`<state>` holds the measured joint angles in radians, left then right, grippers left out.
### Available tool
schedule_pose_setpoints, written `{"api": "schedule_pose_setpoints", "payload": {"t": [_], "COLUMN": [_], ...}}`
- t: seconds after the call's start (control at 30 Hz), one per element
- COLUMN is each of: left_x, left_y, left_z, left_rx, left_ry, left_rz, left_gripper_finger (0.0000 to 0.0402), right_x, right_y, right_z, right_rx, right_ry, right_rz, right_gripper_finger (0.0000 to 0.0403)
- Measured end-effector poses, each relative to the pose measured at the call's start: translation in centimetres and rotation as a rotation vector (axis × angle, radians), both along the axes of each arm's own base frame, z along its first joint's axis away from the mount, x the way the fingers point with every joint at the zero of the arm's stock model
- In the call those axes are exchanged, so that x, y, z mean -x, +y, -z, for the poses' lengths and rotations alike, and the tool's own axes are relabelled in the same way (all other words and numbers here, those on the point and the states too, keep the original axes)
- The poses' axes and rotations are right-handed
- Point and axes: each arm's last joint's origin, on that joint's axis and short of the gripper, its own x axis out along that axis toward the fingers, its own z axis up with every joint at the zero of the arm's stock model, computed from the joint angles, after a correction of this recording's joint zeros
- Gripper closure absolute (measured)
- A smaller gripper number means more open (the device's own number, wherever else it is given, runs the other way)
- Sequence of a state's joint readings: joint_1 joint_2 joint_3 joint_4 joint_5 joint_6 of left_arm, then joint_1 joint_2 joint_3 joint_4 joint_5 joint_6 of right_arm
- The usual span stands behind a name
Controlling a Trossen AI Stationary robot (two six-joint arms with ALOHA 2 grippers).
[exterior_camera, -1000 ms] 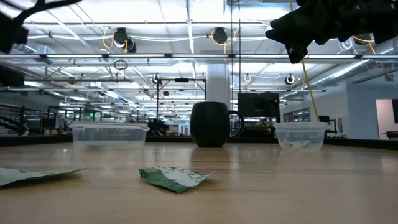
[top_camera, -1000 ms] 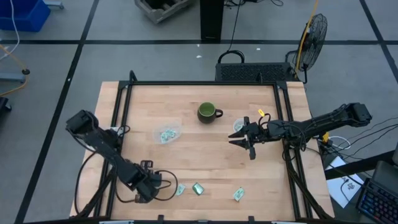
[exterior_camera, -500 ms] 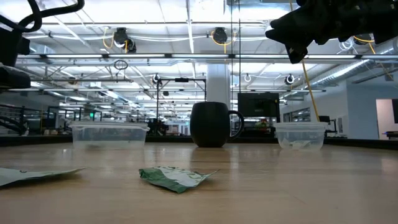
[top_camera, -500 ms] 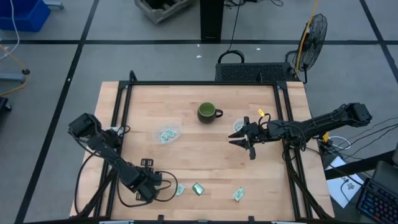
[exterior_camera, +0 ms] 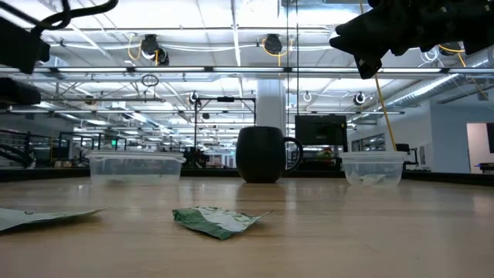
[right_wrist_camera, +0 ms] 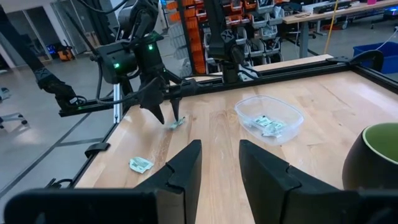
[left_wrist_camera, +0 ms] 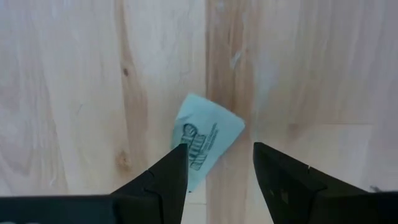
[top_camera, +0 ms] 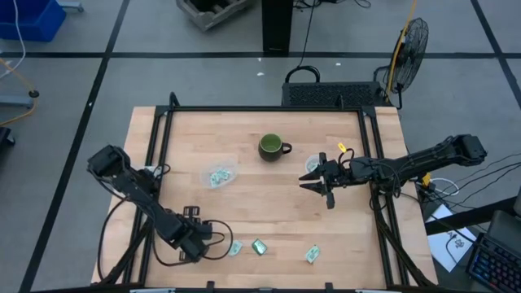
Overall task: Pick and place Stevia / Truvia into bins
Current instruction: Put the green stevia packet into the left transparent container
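My left gripper (left_wrist_camera: 219, 149) is open and points down near the table's near edge. A pale green packet (left_wrist_camera: 208, 137) lies flat on the wood between its fingers; I see no touch. In the high view that packet (top_camera: 235, 248) is hidden under the gripper; another pale one lies beside a darker green one (top_camera: 259, 247), with another (top_camera: 313, 254) farther right. The left clear bin (top_camera: 220, 173) holds packets. My right gripper (top_camera: 317, 181) hangs open above the table, next to the right clear bin (top_camera: 313, 165). The right wrist view shows the left bin (right_wrist_camera: 268, 121) with its packets.
A dark green mug (top_camera: 273, 147) stands between the two bins toward the far edge. A black frame (top_camera: 260, 110) runs round the table. Bare wood (top_camera: 269, 203) lies between the bins and the loose packets. In the low view the dark packet (exterior_camera: 218, 218) lies crumpled in front.
My left arm has shifted a little over the near-left part of the table, dipping and then rising slightly, while its gripper stays over the pale packet. The right arm and the packets have kept still.
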<state>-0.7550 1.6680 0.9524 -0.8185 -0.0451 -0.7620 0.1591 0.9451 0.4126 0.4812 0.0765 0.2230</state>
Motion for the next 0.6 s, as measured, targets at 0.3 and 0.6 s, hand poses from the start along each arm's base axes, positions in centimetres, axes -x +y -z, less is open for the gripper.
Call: {"api": "schedule_pose_setpoints", "payload": {"t": [0.3,0.6], "left_x": [0.2,-0.07], "left_y": [0.65,0.41], "left_z": [-0.74,-0.2], "left_rx": [-0.05,-0.013], "left_ry": [-0.024,-0.077], "left_rz": [0.006,0.058], "left_gripper_finger": [0.0215,0.0215], "right_x": [0.0,0.01], "right_y": [0.0,0.0], "right_z": [0.01,0.04], "right_rx": [0.0,0.0], "right_ry": [0.0,0.003], "right_rz": [0.0,0.0], "right_gripper_finger": [0.0303,0.0303]}}
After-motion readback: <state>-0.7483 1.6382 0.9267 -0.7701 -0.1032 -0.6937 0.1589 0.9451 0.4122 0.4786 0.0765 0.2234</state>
